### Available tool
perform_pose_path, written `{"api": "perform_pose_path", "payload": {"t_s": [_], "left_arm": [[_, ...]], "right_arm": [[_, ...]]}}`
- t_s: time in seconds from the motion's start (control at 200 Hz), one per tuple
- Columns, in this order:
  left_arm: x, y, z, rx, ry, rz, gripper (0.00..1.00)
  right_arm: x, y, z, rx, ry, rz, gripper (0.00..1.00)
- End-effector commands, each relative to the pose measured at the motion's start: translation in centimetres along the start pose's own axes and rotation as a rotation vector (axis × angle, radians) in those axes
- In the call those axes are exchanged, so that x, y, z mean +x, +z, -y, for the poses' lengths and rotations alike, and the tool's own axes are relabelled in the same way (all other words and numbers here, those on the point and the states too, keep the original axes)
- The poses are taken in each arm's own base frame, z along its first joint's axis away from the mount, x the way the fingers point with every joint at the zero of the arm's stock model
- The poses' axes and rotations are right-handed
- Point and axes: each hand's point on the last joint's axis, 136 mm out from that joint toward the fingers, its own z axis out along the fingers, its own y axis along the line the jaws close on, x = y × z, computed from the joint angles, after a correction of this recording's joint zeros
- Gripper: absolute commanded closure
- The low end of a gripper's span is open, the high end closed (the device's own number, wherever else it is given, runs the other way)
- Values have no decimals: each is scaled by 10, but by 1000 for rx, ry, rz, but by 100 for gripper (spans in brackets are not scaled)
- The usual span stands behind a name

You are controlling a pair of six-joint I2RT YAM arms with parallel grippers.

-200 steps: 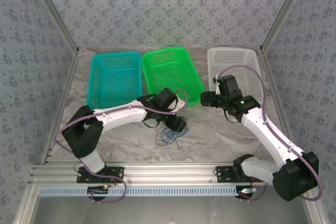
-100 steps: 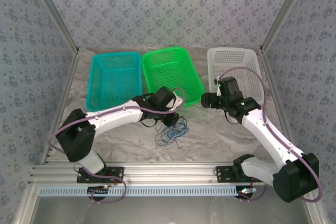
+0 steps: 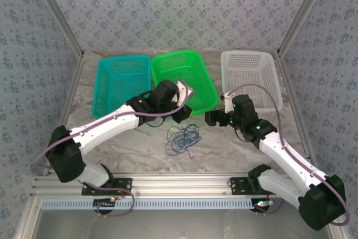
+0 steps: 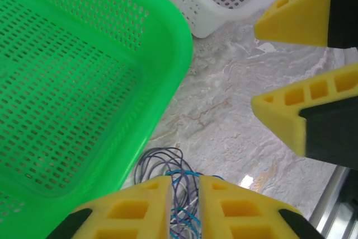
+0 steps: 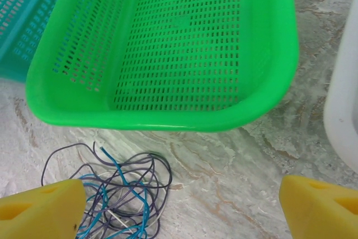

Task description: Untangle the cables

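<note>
The cables (image 3: pixel 182 138) are a small loose tangle of thin blue, dark and pale strands on the marble table, just in front of the green basket's near corner. My left gripper (image 3: pixel 185 117) hangs over the tangle's far edge. In the left wrist view its yellow fingers (image 4: pixel 134 208) stand almost together, with several strands (image 4: pixel 184 194) running through the narrow gap between them. Dark loops (image 4: pixel 162 158) spill past the tips. My right gripper (image 3: pixel 208 118) is wide open just right of the tangle (image 5: pixel 120 194), nothing between its fingers (image 5: pixel 42 208). It also shows in the left wrist view (image 4: pixel 256 64).
Three mesh baskets stand side by side at the back: teal (image 3: pixel 123 58), green (image 3: pixel 176 54) and white (image 3: pixel 249 53). The green basket's rim (image 5: pixel 168 120) lies close behind the tangle, and the white one's wall (image 5: pixel 341 110) is at the right. An aluminium rail (image 3: pixel 184 182) borders the near edge.
My left gripper closed over the tangle, then drew up and back toward the green basket. My right gripper came down and left toward the tangle. The tangle has barely shifted.
</note>
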Motion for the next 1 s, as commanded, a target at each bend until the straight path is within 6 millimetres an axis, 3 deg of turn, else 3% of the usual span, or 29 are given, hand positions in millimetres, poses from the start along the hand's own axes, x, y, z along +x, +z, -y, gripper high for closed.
{"api": "perform_pose_path", "payload": {"t_s": [0.0,0.08,0.15,0.23,0.37,0.525,0.705,0.994], "left_arm": [[15,4,4,30,-25,-73,68],[32,11,3,37,-54,-121,57],[36,10,-7,-22,-75,-111,49],[26,1,-19,-90,-89,-35,21],[7,-22,-39,-199,-87,107,1],[1,-49,-66,-306,-127,229,0],[5,-78,-93,-400,-174,320,0],[12,-105,-113,-481,-184,390,1]], "right_arm": [[1,-4,3,30,-3,-17,7],[6,-3,-1,1,49,-40,7],[10,0,-20,-110,121,-62,9],[17,8,-45,-244,219,-107,15],[37,14,-71,-277,234,-209,19],[51,25,-84,-274,252,-240,20],[53,41,-98,-269,282,-251,22],[69,73,-116,-254,297,-336,27]]}}
